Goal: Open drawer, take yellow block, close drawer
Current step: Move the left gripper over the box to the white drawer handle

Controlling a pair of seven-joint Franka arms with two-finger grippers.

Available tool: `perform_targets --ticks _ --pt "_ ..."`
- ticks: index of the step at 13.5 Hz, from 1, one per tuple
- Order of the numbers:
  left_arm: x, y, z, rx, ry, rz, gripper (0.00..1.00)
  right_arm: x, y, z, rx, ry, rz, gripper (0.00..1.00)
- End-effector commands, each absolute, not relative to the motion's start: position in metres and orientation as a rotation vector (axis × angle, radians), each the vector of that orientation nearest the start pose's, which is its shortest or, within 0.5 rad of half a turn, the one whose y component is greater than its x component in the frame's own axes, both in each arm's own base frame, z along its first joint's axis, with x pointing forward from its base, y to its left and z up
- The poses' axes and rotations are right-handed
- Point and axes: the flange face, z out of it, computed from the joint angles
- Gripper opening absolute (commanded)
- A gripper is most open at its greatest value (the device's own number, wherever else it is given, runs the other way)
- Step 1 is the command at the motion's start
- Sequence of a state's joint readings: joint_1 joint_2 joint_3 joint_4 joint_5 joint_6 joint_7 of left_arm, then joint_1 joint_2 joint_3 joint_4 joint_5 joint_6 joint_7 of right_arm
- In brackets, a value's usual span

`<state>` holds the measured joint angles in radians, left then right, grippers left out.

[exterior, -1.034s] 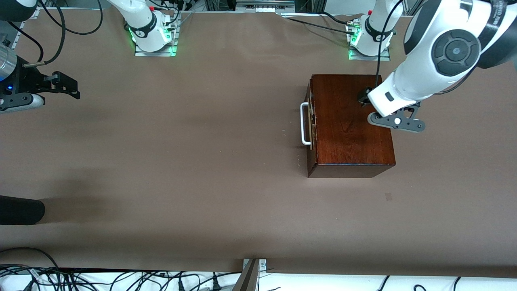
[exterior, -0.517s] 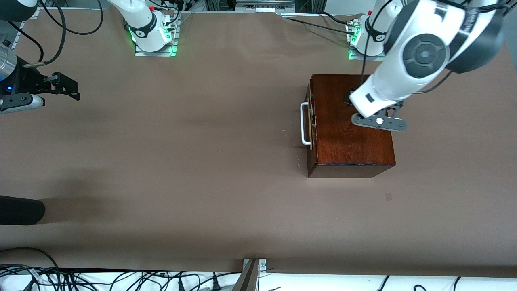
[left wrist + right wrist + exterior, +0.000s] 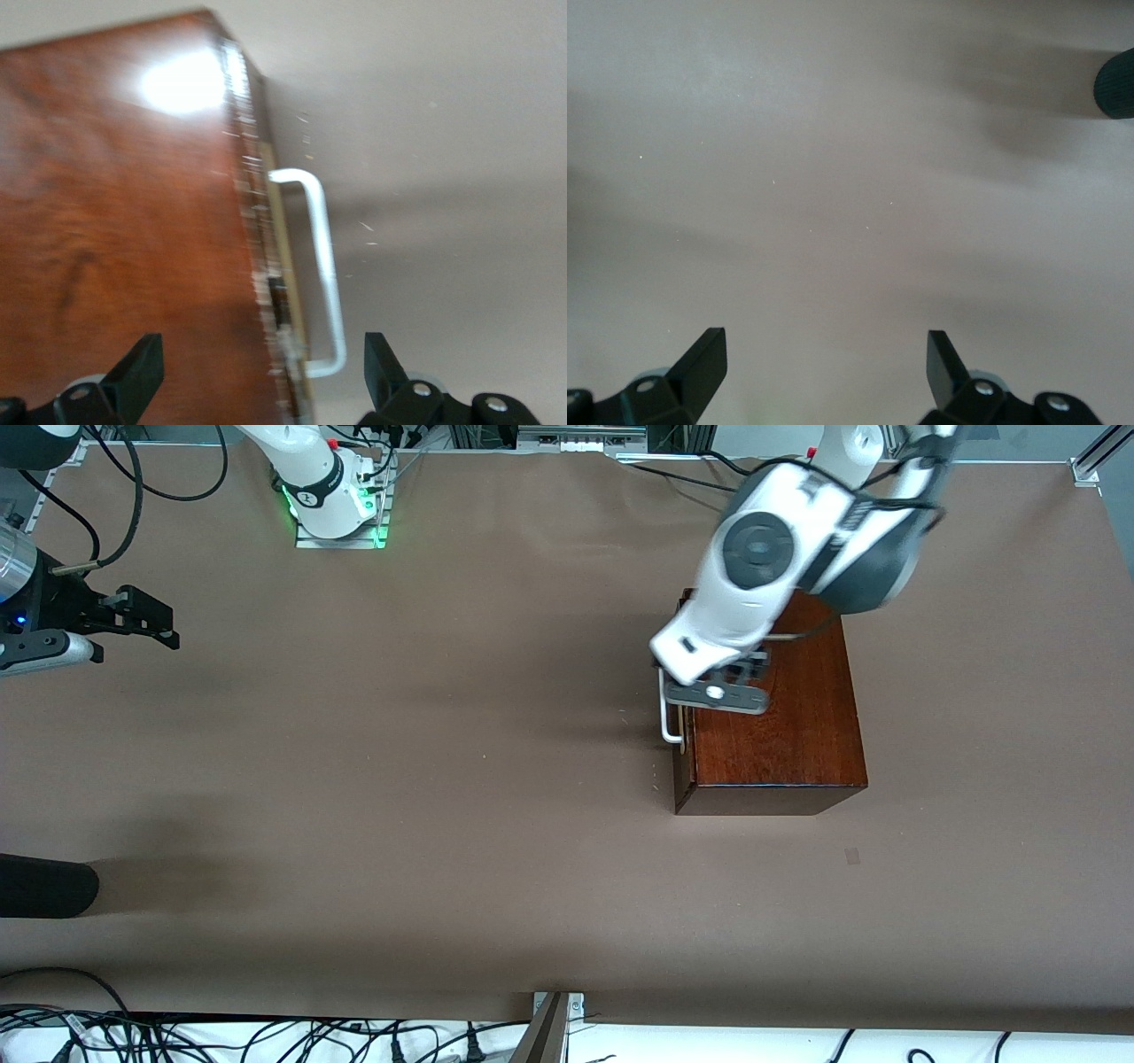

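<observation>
Judging progress: none of the three steps looks done; the drawer (image 3: 684, 717) sits flush in the box (image 3: 771, 717), so opening, taking the block and closing all remain.

Right gripper (image 3: 133, 615): waits over bare table (image 3: 443, 779) at the right arm's end, well apart from the box; in the right wrist view its fingers (image 3: 700, 359) stand wide apart with nothing between them.

Dark object (image 3: 44, 886): a rounded black shape lies on the table edge, near the right gripper and closer to the front camera; what it is cannot be told.

Handle (image 3: 666, 707): white U-shaped bar on the drawer front, just under the left gripper and slightly toward the right arm's end of it; its long axis runs along the drawer front, from the robots' bases toward the front camera.

Drawer front: faces the right arm's end of the table, so the pull should go that way, across the handle's long axis.

Left gripper (image 3: 716, 695): hangs over the box's top edge above the drawer front, touching nothing; in the left wrist view its fingers (image 3: 137, 372) are spread, with the handle (image 3: 323, 274) and the box edge lying between them below.

Yellow block: not visible; presumably inside the shut drawer, below the left gripper.

Next move, as a judgement: lower onto the bar and close across it.
</observation>
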<state>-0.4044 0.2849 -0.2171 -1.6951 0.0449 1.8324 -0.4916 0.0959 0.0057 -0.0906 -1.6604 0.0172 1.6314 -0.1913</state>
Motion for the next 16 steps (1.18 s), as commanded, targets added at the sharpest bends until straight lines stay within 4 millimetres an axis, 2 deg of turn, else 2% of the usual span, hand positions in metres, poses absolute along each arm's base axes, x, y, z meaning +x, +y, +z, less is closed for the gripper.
perform_targets --ticks 1,3,5,6,7,10,16 --pt "0.501 -0.391 0.402 -3.013 0.164 0.137 1.0 0.561 0.006 0.589 -3.093 -0.279 0.029 1.0" --pt "0.481 -0.416 0.373 -2.9 0.248 0.085 1.0 0.561 0.006 0.589 -3.093 -0.279 0.029 1.0" --pt "0.479 -0.424 0.352 -2.89 0.233 0.086 1.0 0.561 0.006 0.589 -3.094 -0.279 0.029 1.0" --pt "0.471 -0.437 0.341 -2.887 0.239 0.084 1.0 0.561 0.006 0.589 -3.093 -0.277 0.029 1.0" --pt "0.469 -0.44 0.333 -2.88 0.23 0.086 1.0 0.561 0.005 0.589 -3.094 -0.277 0.031 1.0" --pt "0.472 -0.433 0.305 -2.791 0.27 0.045 1.0 0.56 0.005 0.588 -3.094 -0.275 0.036 1.0" --pt "0.473 -0.439 0.283 -2.797 0.257 0.013 1.0 0.56 0.005 0.588 -3.094 -0.275 0.04 1.0"
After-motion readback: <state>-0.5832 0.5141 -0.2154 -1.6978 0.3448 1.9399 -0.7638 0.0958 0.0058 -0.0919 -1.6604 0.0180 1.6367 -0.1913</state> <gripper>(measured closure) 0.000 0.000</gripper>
